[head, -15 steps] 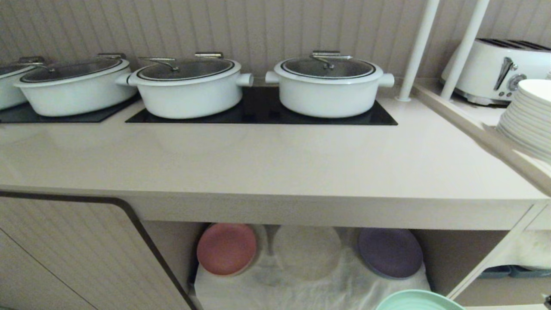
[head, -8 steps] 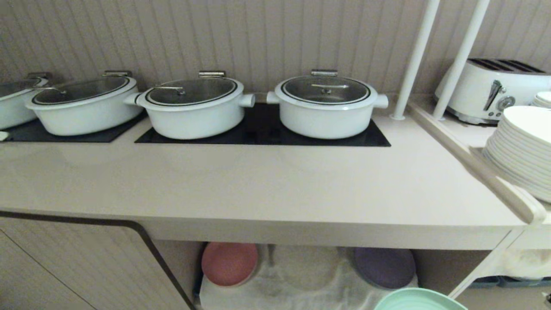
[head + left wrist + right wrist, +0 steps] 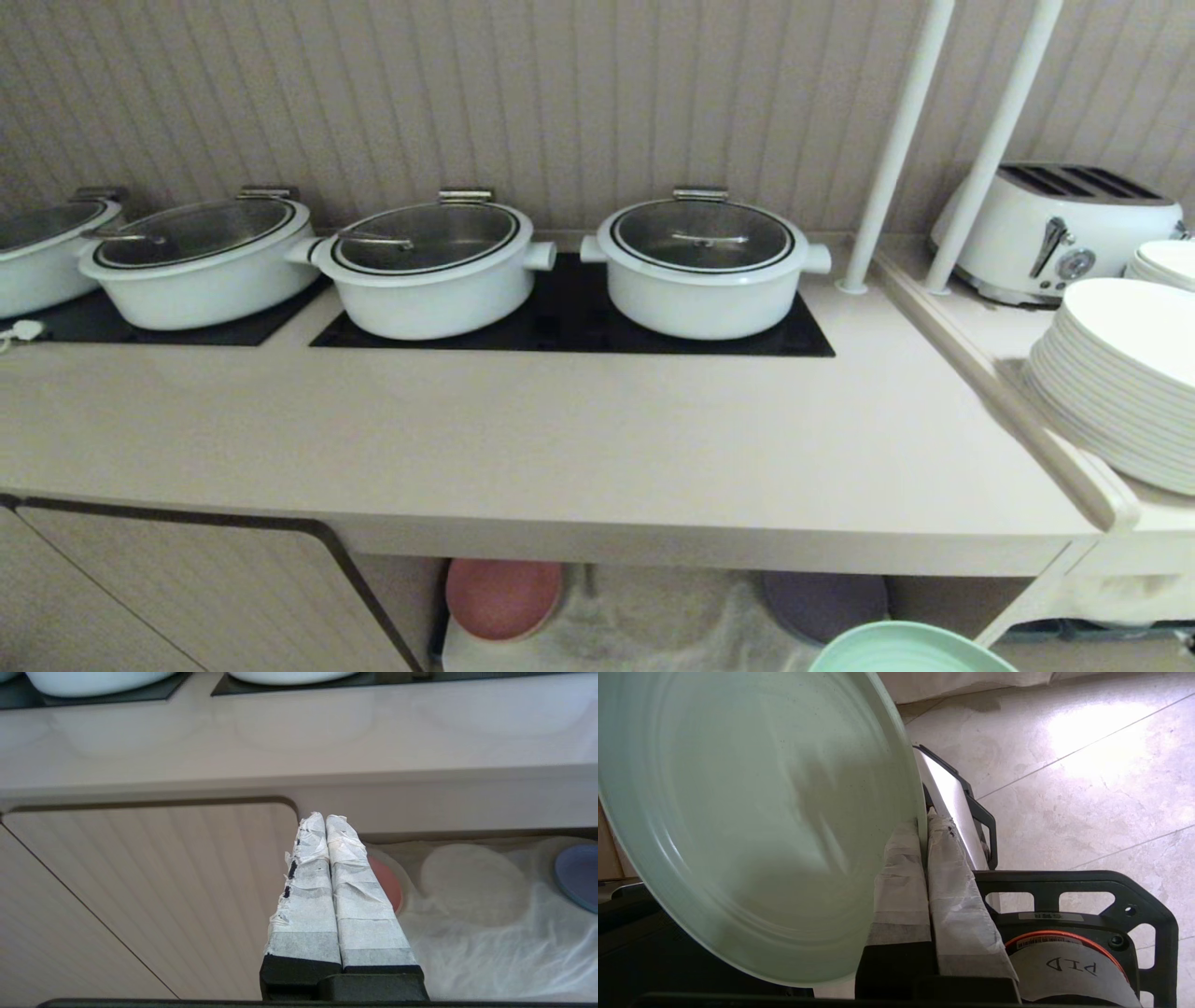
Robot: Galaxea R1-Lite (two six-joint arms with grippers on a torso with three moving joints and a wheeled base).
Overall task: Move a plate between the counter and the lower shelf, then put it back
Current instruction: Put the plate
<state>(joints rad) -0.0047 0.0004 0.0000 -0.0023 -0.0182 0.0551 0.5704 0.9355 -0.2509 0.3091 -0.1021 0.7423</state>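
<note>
So the plate is off the shelf, its rim pinched in the right jaws, left jaws closed empty; placing it on the bench above remains.

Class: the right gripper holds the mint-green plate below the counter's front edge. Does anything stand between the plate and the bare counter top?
The right gripper grips the plate by its rim. Only the counter's thick front edge lies between; the pots sit well back.

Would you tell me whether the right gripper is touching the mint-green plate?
Touching. The right wrist view shows the right gripper with its fingers pinched on the plate's rim.
</note>
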